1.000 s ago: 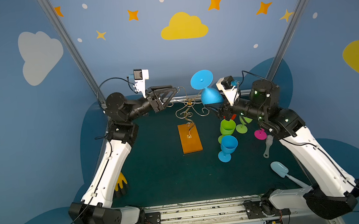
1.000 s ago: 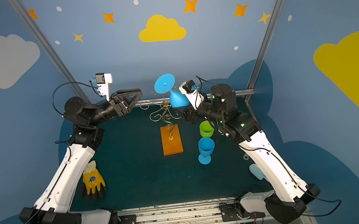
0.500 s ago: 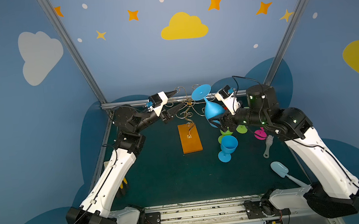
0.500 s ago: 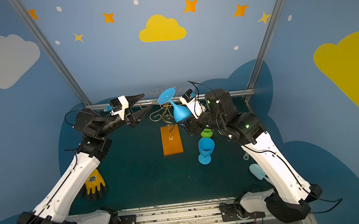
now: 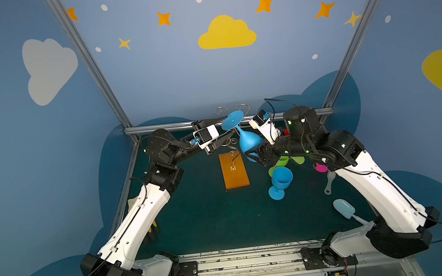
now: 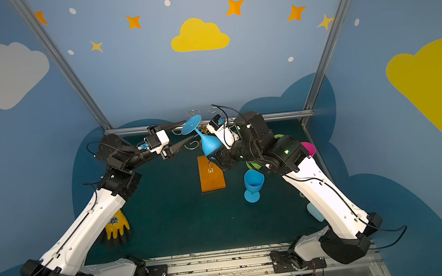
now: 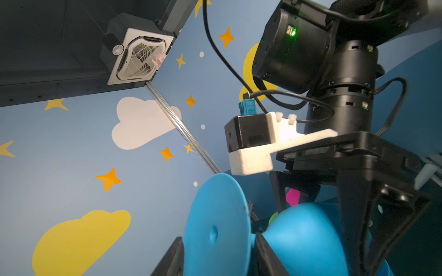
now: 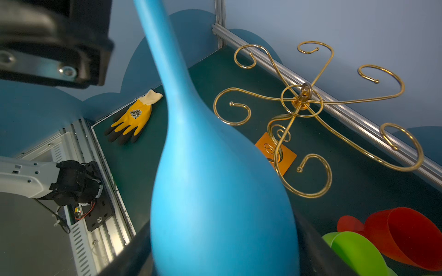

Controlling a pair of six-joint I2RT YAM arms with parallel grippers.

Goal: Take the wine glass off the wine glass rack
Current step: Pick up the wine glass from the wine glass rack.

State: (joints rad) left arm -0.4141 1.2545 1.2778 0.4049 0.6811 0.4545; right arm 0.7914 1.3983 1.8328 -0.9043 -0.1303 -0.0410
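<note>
The wine glass [image 5: 249,141] is blue and hangs foot-up, tilted, just right of the wine glass rack [image 5: 231,146], a gold wire stand on an orange-brown base [image 5: 235,175]. My right gripper [image 5: 255,154] is shut on the glass bowl [image 8: 215,191], which fills the space between its fingers. In the right wrist view the rack's scroll arms [image 8: 301,95] carry nothing. My left gripper [image 5: 229,127] reaches in from the left with its jaws apart, one finger on each side of the glass's round foot [image 7: 215,227]. Whether they press on it does not show.
A blue goblet [image 5: 280,180] stands right of the base, with green cups [image 5: 282,163], a pink one [image 5: 320,167] and a red one [image 8: 406,234] behind it. A brush [image 5: 329,182] and a pale scoop [image 5: 343,208] lie on the right, a yellow glove [image 6: 115,225] on the left.
My right gripper has brought the glass down and tilted it beside the rack. The left arm swung in toward the glass's foot and its jaws narrowed.
</note>
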